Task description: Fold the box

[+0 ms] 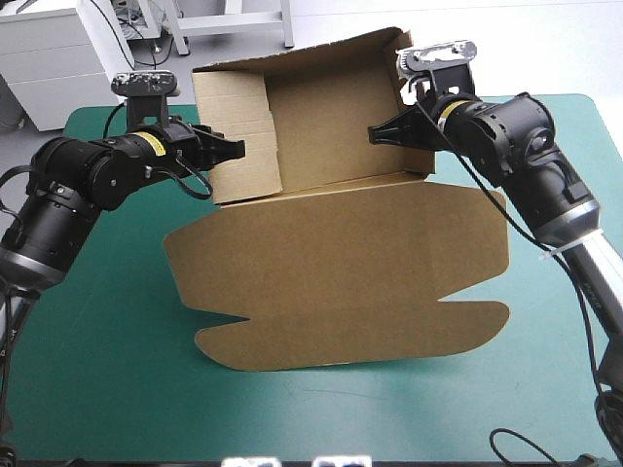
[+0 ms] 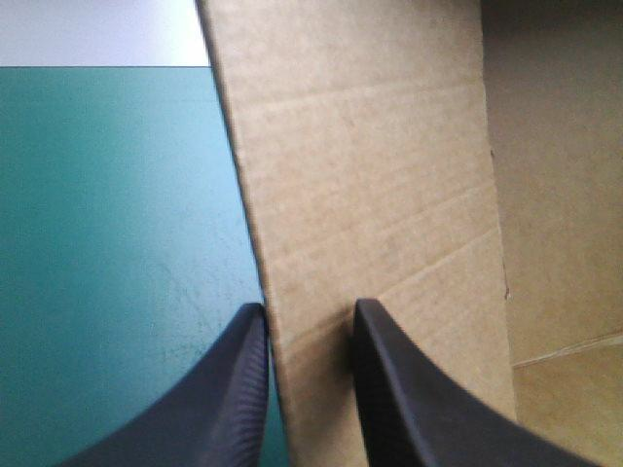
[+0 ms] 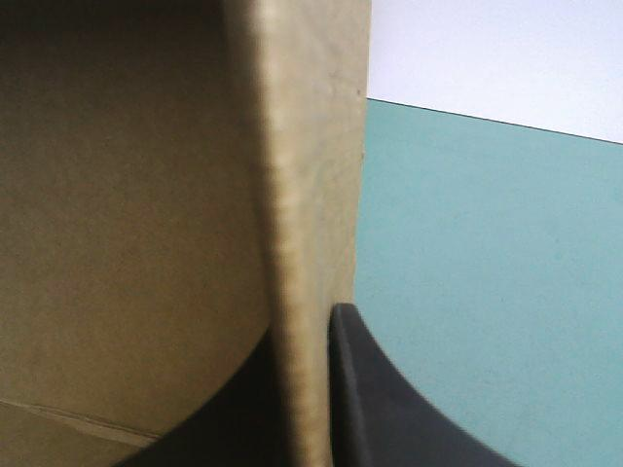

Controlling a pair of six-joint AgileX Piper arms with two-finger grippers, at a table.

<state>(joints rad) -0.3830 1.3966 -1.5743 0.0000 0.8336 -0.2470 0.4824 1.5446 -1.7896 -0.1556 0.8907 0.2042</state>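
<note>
Held up above the teal-green cover point(image 1: 97, 370): brown box point(image 1: 341, 282), far part raised into walls, wide lid open toward the near edge. Pinched at the left wall by the left gripper point(image 1: 234, 148), nearly closed on the board, one of the black fingers point(image 2: 409, 389) inside the wall and one outside. Pinched at the right wall by the right gripper point(image 1: 375, 133) in the same way, sheet between its fingers. Both reaching inward, facing each other across the open tray.

Just a teal-green cover point(image 1: 107, 389) spread smooth over the table point(image 1: 545, 389), rounded at both far corners.
</note>
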